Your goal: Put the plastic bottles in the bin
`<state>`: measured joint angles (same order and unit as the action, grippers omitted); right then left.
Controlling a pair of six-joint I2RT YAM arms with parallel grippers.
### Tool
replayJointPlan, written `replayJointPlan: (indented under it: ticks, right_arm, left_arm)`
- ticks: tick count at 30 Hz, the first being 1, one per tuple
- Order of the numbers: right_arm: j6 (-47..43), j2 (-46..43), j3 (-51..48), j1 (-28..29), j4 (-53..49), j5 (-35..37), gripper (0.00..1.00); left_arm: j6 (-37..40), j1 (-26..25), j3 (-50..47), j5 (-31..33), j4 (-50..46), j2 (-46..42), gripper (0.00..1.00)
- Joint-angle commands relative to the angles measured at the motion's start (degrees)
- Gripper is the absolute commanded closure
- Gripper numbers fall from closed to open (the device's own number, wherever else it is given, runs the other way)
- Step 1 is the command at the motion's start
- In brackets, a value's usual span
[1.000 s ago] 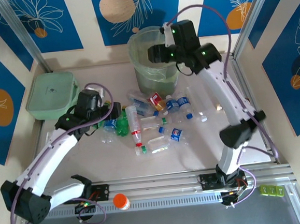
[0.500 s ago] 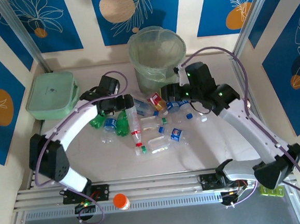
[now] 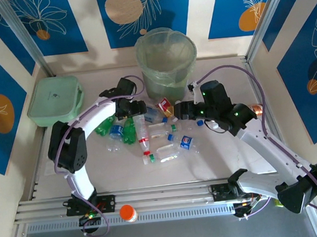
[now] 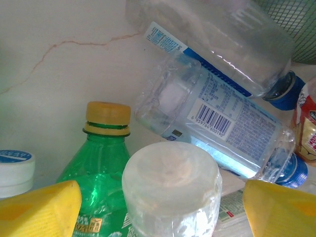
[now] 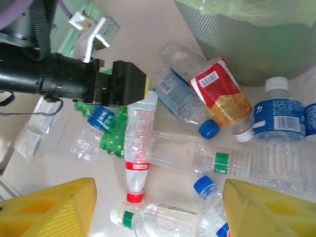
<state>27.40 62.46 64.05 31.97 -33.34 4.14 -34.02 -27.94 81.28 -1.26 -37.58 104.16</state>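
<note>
Several plastic bottles (image 3: pixel 165 131) lie in a heap on the table in front of the bin (image 3: pixel 143 59). My left gripper (image 3: pixel 134 106) is open, its yellow fingers (image 4: pixel 42 210) on either side of the base of a clear red-capped bottle (image 4: pixel 170 190), with a gap showing on both sides. That bottle (image 5: pixel 138 143) lies flat, cap towards the arms. A green bottle (image 4: pixel 94 168) and a blue-labelled clear bottle (image 4: pixel 222 123) lie beside it. My right gripper (image 5: pixel 158 207) hangs open above the heap's right part (image 3: pixel 180 110), holding nothing. The bin's mesh wall (image 5: pixel 256 44) stands just behind.
A flat mint-green square box (image 3: pixel 54 100) sits at the far left. An orange-capped item (image 3: pixel 127 212) rests on the near rail. A small clear bag (image 5: pixel 34 133) lies left of the heap. Metal frame posts stand at both sides.
My right gripper came down from over the bin to above the bottles. My left arm reached forward to the red-capped bottle's base, and its jaws narrowed around it.
</note>
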Motion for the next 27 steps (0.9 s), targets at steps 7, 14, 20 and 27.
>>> replayJointPlan:
  ticks: [7, 14, 20, 27]
  right_arm:
    - [1.2, -1.0, -1.0, -0.3, 2.8, -3.2, 0.31]
    - [0.6, -1.6, -2.0, -1.2, 2.6, -3.4, 0.32]
    - [0.6, -2.0, -2.4, -1.6, 2.9, -3.5, 0.31]
    - [0.5, -2.7, -2.2, -1.6, 2.5, -3.2, 0.32]
  left_arm:
    - [0.4, -1.4, 2.5, 0.6, -0.4, 3.5, 0.20]
    - [0.6, -1.9, 2.1, 1.0, 0.0, 4.5, 0.26]
    - [0.5, -1.9, 2.1, 0.4, 0.6, 4.7, 0.35]
    - [0.5, -1.9, 2.2, -0.2, 0.3, 3.4, 0.45]
